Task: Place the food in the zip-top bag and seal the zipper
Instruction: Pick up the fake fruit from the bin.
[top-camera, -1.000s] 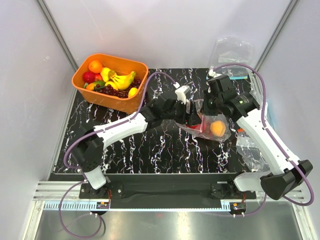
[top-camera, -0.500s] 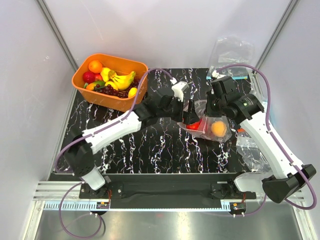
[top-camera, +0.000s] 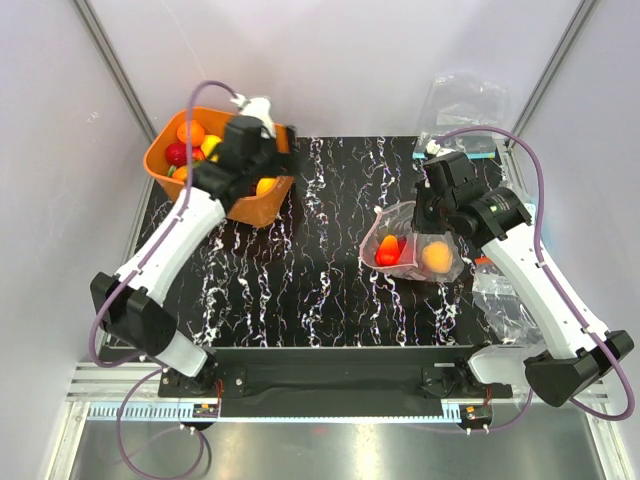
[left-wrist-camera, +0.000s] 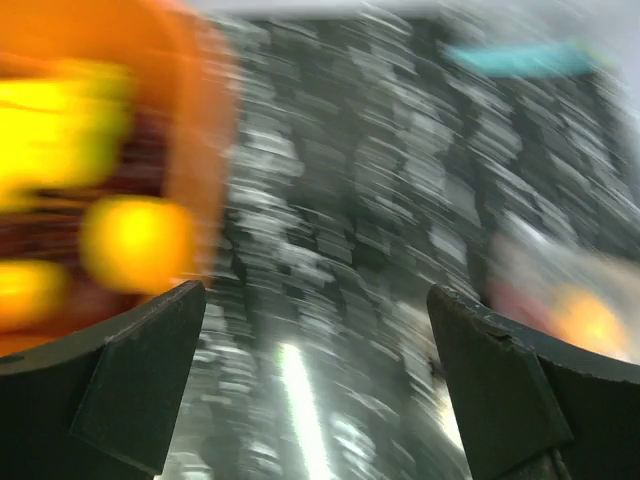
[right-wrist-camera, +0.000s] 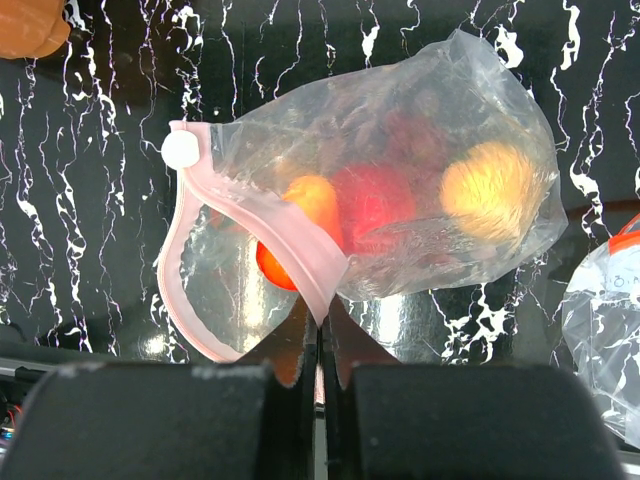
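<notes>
**Left claw (left-wrist-camera: 315, 385) off to the basket, right claw (right-wrist-camera: 320, 372) holds the bag**

Half a second ago the left claw was at the mouth of the bag (right-wrist-camera: 420, 150), near the middle of the table (top-camera: 300, 290). Now it has swung to the far left corner and hangs over the orange basket (top-camera: 157, 152). Its jaws are spread wide with nothing between them, and its wrist view is smeared by the motion.

The right claw has kept its place. It is closed tight on the bag, pinching the pink zipper (right-wrist-camera: 285, 240) at one spot along the mouth.

The bag lies right of the table's middle, toward the right edge, in the same place as before. Its mouth faces left and gapes in a loop, since only one claw now holds it.

Three fruits (right-wrist-camera: 372, 200) sit inside: a yellow-orange one deepest in, a red one in the middle and an orange-red one just behind the zipper.
</notes>
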